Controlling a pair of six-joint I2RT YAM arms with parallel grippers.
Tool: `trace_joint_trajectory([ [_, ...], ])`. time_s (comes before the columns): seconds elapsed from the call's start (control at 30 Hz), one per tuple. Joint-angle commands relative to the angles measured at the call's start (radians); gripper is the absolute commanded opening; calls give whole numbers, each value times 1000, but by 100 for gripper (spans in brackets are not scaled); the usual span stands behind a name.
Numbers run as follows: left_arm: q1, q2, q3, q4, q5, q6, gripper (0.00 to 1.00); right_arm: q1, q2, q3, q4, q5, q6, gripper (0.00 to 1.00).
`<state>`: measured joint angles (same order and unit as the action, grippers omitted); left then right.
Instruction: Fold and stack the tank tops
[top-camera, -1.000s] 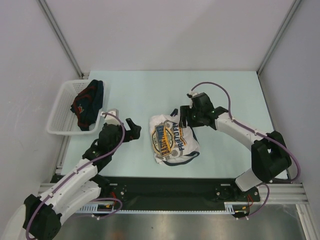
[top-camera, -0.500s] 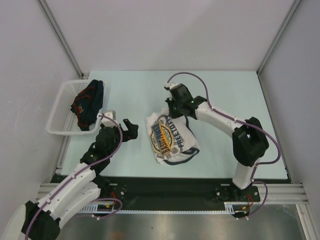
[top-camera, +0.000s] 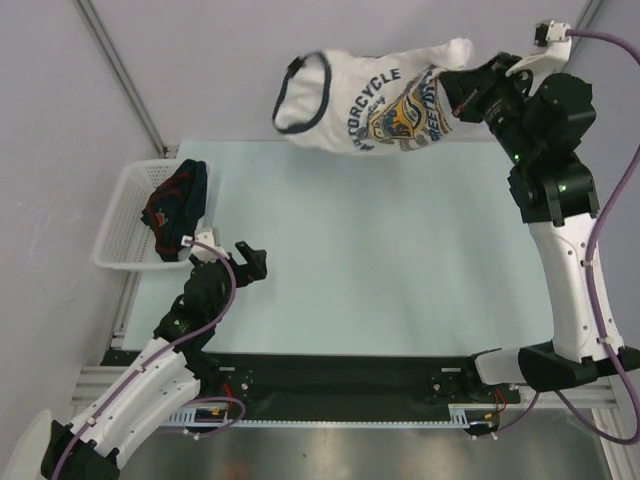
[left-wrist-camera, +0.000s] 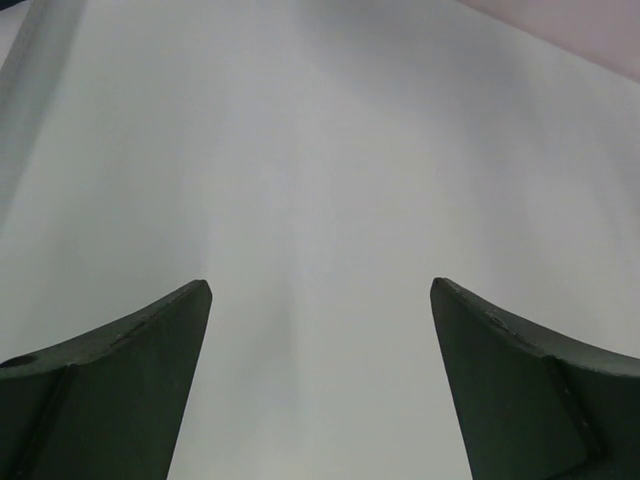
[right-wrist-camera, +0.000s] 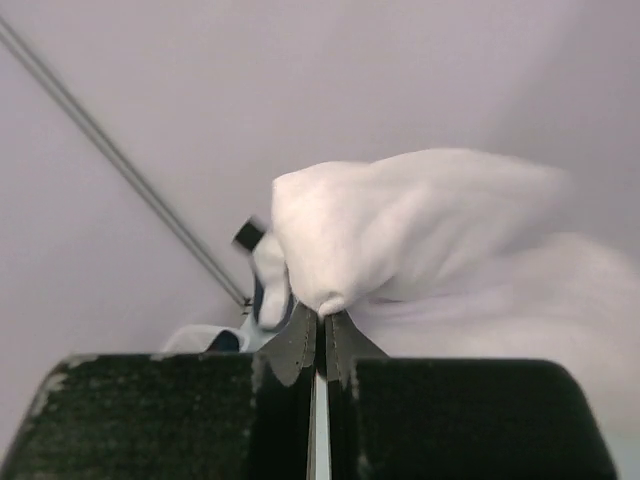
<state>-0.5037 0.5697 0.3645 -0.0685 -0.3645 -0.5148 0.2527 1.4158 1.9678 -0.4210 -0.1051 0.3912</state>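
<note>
Table (top-camera: 400, 260), tank top (top-camera: 370, 105) aloft, right gripper (right-wrist-camera: 320, 325) pinching, perhaps hem, wrist-view only

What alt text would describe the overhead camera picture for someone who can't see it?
The right arm's fingers hold a white tank top lifted high above a pale green table. The left arm's fingers hover open near a white basket holding a navy tank top.

Right arm stretched tall, right gripper (top-camera: 452, 88) pinched tight on the white tank top (top-camera: 360, 110). Left arm crouched low, left gripper (top-camera: 255, 262) spread wide.
</note>
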Motion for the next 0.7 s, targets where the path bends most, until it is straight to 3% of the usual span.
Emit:
trace_joint_trajectory([
  [0.0, -2, -1, 5, 3, -19, -11, 97, 68, 51, -124, -32, -80, 55, 0],
  [0.13, -2, -5, 1, 3, -31, -11, 97, 361, 144, -123, -64, -62, -50, 0],
  [0.27, -4, -7, 1, -7, -51, -16, 97, 491, 279, 78, -181, -50, -104, 0],
  [0.4, -2, -28, -6, -11, -70, -21, 97, 485, 337, 383, -261, -19, -106, 0],
  [0.5, -2, -47, -13, -10, -88, -24, 97, 416, 362, 485, -320, 2, -80, 0],
  [0.6, -2, -68, -6, -28, -100, -28, 97, 285, 338, 403, -314, -42, -12, 0],
  [0.67, -2, -83, -7, -37, -105, -33, 97, 212, 266, 168, -229, -82, 46, 0],
])
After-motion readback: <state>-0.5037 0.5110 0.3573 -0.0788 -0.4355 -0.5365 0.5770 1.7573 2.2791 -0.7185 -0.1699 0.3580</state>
